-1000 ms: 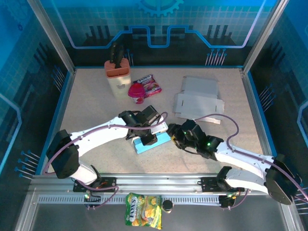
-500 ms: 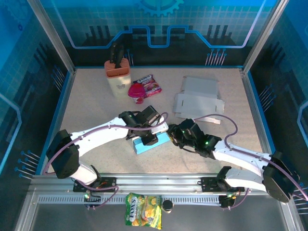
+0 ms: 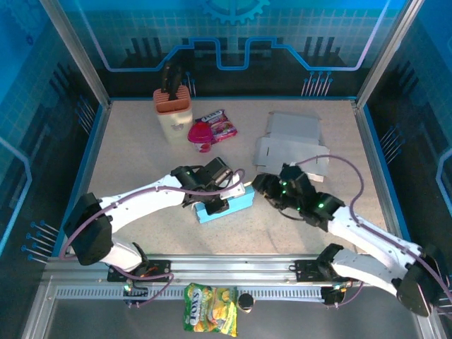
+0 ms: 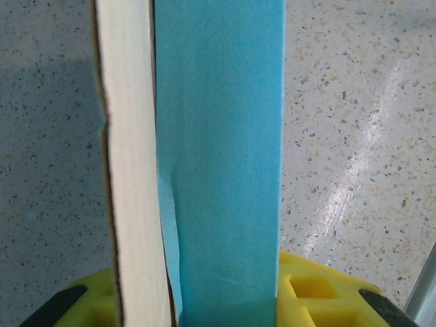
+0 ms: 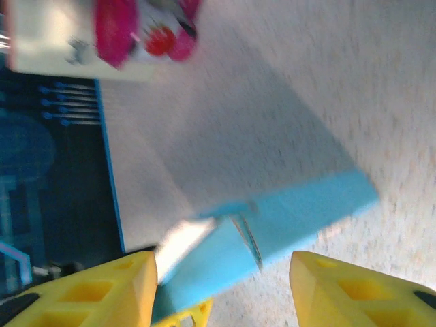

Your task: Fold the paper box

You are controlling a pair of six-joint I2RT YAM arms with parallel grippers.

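Note:
The paper box (image 3: 229, 205) is light blue with a cream inner flap and lies on the speckled table near the middle. My left gripper (image 3: 214, 195) is shut on its left part. In the left wrist view the blue panel (image 4: 218, 170) and cream flap (image 4: 129, 170) stand between the yellow fingers (image 4: 320, 286). My right gripper (image 3: 263, 186) hovers just right of the box's end, open and apart from it. The right wrist view is blurred; its yellow fingers (image 5: 92, 289) stand wide apart, with the box (image 5: 286, 221) beyond my right gripper (image 5: 221, 262).
A flat grey cardboard blank (image 3: 291, 145) lies at the back right. A tan knife block (image 3: 173, 109) and pink snack packs (image 3: 212, 128) stand at the back left. A yellow candy bag (image 3: 210, 316) rests on the front rail. Blue walls ring the table.
My right gripper has drawn back from the box, up and to the right, with its jaws slightly narrower. The box's right end has shifted slightly right. The left arm has hardly moved.

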